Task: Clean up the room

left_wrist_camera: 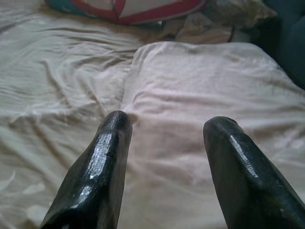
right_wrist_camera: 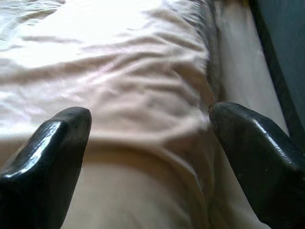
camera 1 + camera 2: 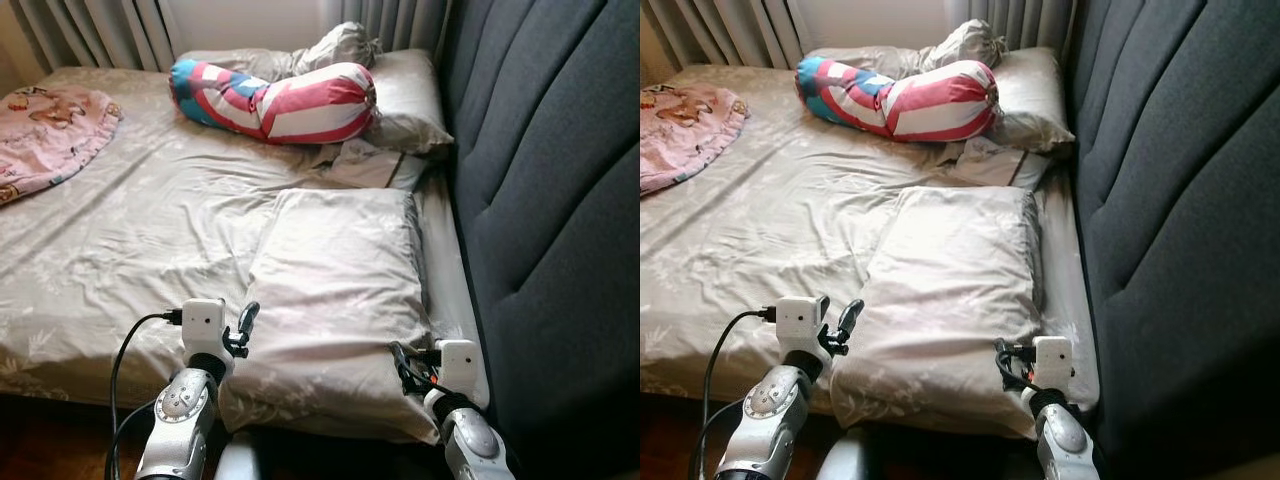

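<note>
tidying looks barely begun. the near pillow (image 3: 335, 290) lies flat beside the grey headboard (image 3: 560, 200), overhanging the bed's edge. the left gripper (image 1: 164, 162) and right gripper (image 2: 147, 157) hang over its near corners, fingers apart, gripping nothing. farther along the headboard, the striped bolster (image 3: 275, 100) and crumpled pillow (image 3: 405, 100) remain unsorted.

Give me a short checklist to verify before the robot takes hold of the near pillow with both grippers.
1. Left gripper open: ok, fingers apart.
2. Right gripper open: ok, fingers apart.
3. Both grippers at the near pillow, one at each near corner: ok.
4. Fingers already touching the pillow: cannot tell.
5. Nothing lying on the pillow: ok; the striped bolster lies further up the bed.
6. Room beside the dark headboard for the right arm: ok, but close.
</note>
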Controlling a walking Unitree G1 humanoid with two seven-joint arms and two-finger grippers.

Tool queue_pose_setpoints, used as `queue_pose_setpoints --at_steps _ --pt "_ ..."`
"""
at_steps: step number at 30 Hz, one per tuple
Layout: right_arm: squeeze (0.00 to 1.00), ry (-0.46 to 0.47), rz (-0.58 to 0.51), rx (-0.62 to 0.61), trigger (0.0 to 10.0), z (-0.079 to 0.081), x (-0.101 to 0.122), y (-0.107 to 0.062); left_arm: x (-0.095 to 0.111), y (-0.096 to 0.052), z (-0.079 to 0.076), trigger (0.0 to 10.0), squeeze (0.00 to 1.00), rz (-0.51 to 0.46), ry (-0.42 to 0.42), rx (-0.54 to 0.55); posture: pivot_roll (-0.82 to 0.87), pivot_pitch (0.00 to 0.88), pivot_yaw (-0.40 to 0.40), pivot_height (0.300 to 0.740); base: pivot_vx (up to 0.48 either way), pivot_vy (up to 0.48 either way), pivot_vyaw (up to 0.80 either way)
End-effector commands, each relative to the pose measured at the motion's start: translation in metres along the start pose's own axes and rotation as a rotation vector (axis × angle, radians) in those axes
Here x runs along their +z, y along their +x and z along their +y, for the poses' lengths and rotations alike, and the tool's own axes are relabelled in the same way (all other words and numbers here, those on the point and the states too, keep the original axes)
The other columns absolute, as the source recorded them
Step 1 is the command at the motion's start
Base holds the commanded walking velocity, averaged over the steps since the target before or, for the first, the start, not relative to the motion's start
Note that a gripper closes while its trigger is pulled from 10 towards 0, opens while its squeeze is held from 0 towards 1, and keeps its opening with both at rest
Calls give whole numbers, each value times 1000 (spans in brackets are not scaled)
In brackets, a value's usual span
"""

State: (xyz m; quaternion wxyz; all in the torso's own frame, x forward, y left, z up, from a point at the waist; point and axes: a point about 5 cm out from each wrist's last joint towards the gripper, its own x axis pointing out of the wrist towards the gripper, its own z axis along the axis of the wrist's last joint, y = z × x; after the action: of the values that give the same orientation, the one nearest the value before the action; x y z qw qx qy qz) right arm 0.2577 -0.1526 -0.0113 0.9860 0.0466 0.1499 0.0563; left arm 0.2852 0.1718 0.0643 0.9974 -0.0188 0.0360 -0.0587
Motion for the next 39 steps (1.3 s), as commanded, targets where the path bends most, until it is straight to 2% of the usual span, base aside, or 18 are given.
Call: queue_pose_setpoints --at_steps 1,10,16,18,26,27,32,35,36,37,38,39 --pt "0 -12 -22 17 10000 3 5 2 -1 -1 3 10000 0 11 3 6 -111 61 -25 651 337 0 800" --pt "0 5 -17 8 10000 2 5 2 -2 0 2 10000 0 17 8 2 -114 64 -26 651 338 0 60" --pt "0 -14 9 -17 10000 0 5 4 2 4 0 10000 0 18 -10 -24 -115 68 -26 651 0 0 0" --pt "0 1 11 -32 10000 -2 7 7 6 9 1 10000 0 16 -39 -29 -117 74 -27 651 0 0 0" --pt "0 32 19 -65 10000 -6 19 17 14 27 1 10000 0 42 -1 -81 -114 93 -24 651 0 0 0" --pt "0 44 22 -78 10000 -8 24 22 16 33 0 10000 0 40 -4 -79 -115 96 -24 651 0 0 0" --pt "0 44 25 -83 10000 -9 37 32 19 45 -1 10000 0 58 -66 -55 -124 117 -21 651 0 0 0" --pt "0 61 29 -83 10000 -10 43 36 20 51 -5 10000 0 74 -79 -84 -117 127 -24 651 0 0 0" --pt "200 60 52 -86 10000 -11 43 38 18 53 -10 10000 537 86 -66 -115 -113 142 -24 651 0 0 0" --pt "200 55 66 -89 10000 -11 43 39 17 53 -12 10000 537 91 -52 -123 -113 142 -24 651 0 0 0" --pt "1000 34 99 -100 10000 -13 42 40 15 55 -15 10000 1000 106 -45 -133 -114 154 -22 651 0 0 0" --pt "1000 29 106 -104 10000 -13 42 40 15 55 -16 10000 1000 112 -48 -133 -114 154 -22 651 0 0 0"
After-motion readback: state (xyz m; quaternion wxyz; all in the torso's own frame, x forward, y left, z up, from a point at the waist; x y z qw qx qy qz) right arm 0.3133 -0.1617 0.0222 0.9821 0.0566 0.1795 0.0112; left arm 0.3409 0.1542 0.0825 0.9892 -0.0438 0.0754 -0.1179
